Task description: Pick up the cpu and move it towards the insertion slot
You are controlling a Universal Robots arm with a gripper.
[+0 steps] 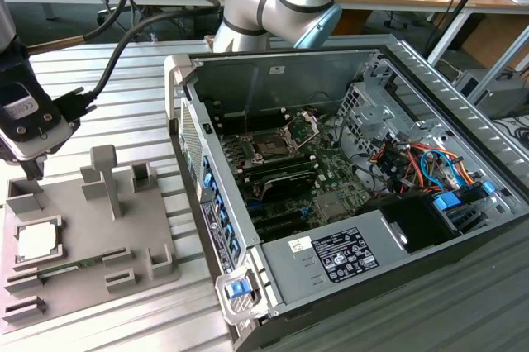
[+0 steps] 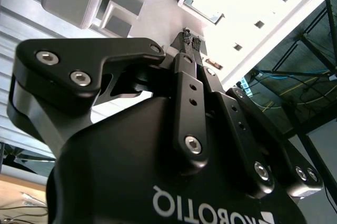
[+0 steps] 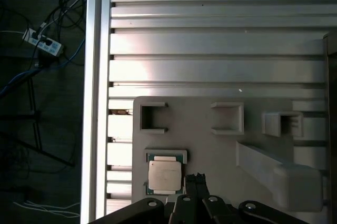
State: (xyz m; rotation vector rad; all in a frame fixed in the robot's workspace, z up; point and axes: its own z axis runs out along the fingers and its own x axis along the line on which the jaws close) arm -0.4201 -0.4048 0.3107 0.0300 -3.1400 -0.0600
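Ribbed metal table (image 1: 140, 121) — grey fixture (image 1: 83, 232) cradles cpu (image 1: 38, 241), claw (image 3: 196, 177) closed

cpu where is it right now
At the exterior view's left, the cpu lies in the grey tray, outside the case; the gripper hangs near it.

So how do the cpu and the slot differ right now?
The cpu lies on the grey tray outside the case; the slot sits inside it. The cpu top is silvery; the slot centre is dark. The tool hangs by the cpu, far from the slot. Both are square.
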